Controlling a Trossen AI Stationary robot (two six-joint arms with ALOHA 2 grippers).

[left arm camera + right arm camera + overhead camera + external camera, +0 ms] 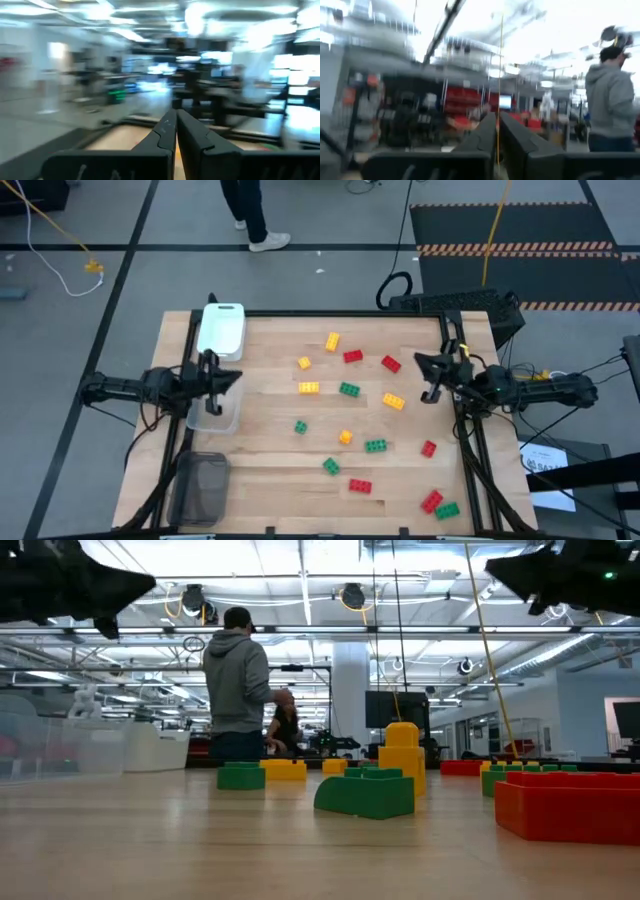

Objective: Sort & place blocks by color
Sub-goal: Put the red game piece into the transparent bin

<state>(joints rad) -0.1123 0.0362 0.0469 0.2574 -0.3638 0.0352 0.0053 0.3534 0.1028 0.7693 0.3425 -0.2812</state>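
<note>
Red, green and yellow blocks (349, 389) lie between both clenched, empty claws: left gripper (213, 407) above clear tray (214, 418), right gripper (428, 395) partly blurred.

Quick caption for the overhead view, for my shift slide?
Both arms move at the table's sides, left tool and right tool shut and empty, red, green and yellow blocks unsorted on the table.

White rectangular plastic tray (222, 329) at wooden table's (270, 480) far left edge; clear tray (213, 414) nearer, dark mesh tray (203, 487) nearest. Person in grey hooded sweatshirt (238, 682) standing beyond table, back turned.
</note>
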